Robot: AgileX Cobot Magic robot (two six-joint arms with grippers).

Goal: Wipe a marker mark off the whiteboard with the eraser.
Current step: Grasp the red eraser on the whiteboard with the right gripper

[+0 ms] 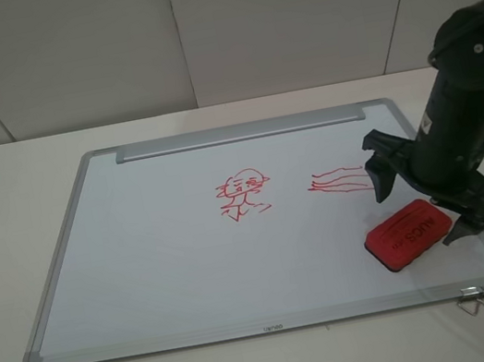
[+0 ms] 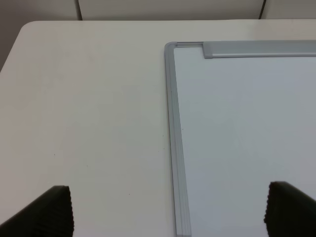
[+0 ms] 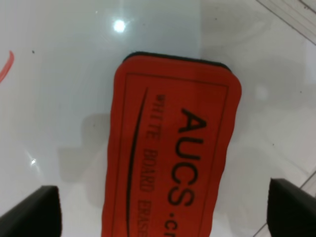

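Note:
The whiteboard [image 1: 143,255] lies flat on the table, its silver tray strip [image 1: 238,133] along the far edge. The marker mark [image 1: 243,195], a small red stick figure, is near the board's middle. The red eraser [image 1: 408,234] marked "AUCS" rests on the board's near right part. My right gripper [image 1: 418,211] hangs just above it, open, one finger on each side; in the right wrist view the eraser [image 3: 173,148] fills the gap of the gripper [image 3: 163,212]. My left gripper [image 2: 170,217] is open off the board, facing its far left corner [image 2: 170,47], holding nothing.
Wavy red lines [image 1: 341,182] sit on the board to the right of the stick figure, next to my right gripper. A small wire clip [image 1: 479,299] lies at the board's near right corner. White table [image 1: 7,232] surrounds the board; a white wall rises behind.

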